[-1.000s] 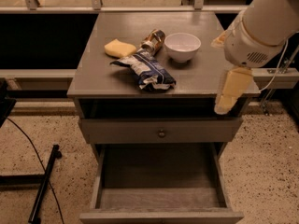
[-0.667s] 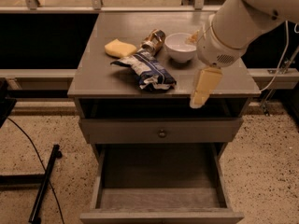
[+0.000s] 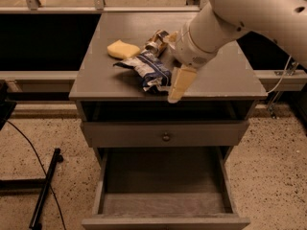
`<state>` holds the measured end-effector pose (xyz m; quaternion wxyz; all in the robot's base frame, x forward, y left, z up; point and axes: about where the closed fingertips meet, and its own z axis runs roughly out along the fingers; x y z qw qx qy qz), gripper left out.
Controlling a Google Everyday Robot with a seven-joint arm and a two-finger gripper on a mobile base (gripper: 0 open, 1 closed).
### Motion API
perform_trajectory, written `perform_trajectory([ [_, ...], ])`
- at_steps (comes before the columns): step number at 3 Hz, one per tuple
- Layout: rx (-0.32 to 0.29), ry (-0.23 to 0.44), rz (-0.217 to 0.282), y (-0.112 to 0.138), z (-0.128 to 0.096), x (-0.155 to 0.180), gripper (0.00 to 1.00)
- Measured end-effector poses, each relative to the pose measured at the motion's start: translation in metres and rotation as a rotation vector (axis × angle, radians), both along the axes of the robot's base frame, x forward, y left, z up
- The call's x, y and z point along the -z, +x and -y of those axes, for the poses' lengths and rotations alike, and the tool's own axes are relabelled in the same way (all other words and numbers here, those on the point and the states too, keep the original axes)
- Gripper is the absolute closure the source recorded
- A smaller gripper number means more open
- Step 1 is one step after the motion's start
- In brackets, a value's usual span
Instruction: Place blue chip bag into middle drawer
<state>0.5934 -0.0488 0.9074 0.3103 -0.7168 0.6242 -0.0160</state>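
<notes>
**At the cabinet's front edge: a bag easily knocked away**

My gripper [image 3: 178, 84] hangs just beside the right end of the blue chip bag [image 3: 148, 67], near the front lip of the cabinet top [image 3: 225, 78]. It is wide open, and I see nothing held in it. The bag lies crumpled on the top, close to the yellow sponge [image 3: 122, 48] and the metal can [image 3: 156, 40]. The middle drawer [image 3: 163, 202] stands pulled out below. My worry is that, coming in sideways, I shove the slippery foil into the can or off the edge. I might also pinch only a loose fold, which slips free before I am over the drawer.
</notes>
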Motion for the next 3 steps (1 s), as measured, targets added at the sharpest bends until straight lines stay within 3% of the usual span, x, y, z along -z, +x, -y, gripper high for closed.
perform_trajectory([
  [1,-0.044,0.079,-0.025,0.01,-0.022,0.016,0.18],
  [3,-0.045,0.162,-0.085,0.025,-0.031,0.053,0.64],
])
